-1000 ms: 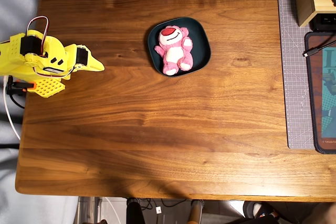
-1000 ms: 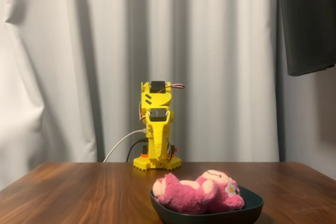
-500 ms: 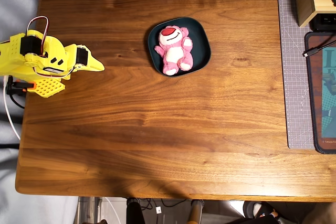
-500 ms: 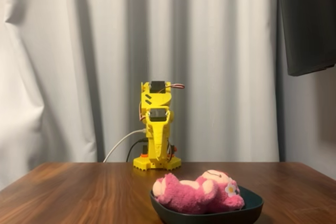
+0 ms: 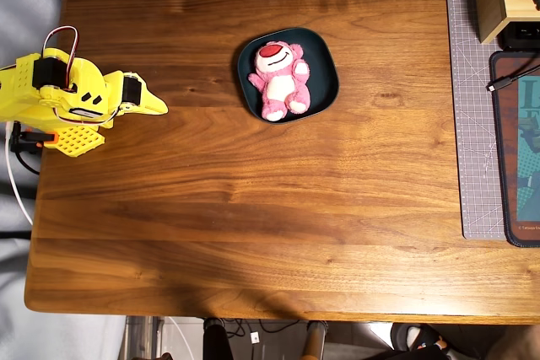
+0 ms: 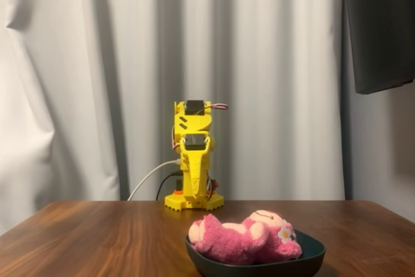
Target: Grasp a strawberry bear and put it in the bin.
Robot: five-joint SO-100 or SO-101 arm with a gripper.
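Low in the fixed view's foreground, the strawberry bear (image 6: 243,237) lay on its back inside the bin (image 6: 305,264), so the task looked done; farther back the gripper (image 6: 194,189) sat folded at its base, empty, jaws apparently together; only the overhead view showed the bear's face and the cutting mat (image 5: 472,124) at right.
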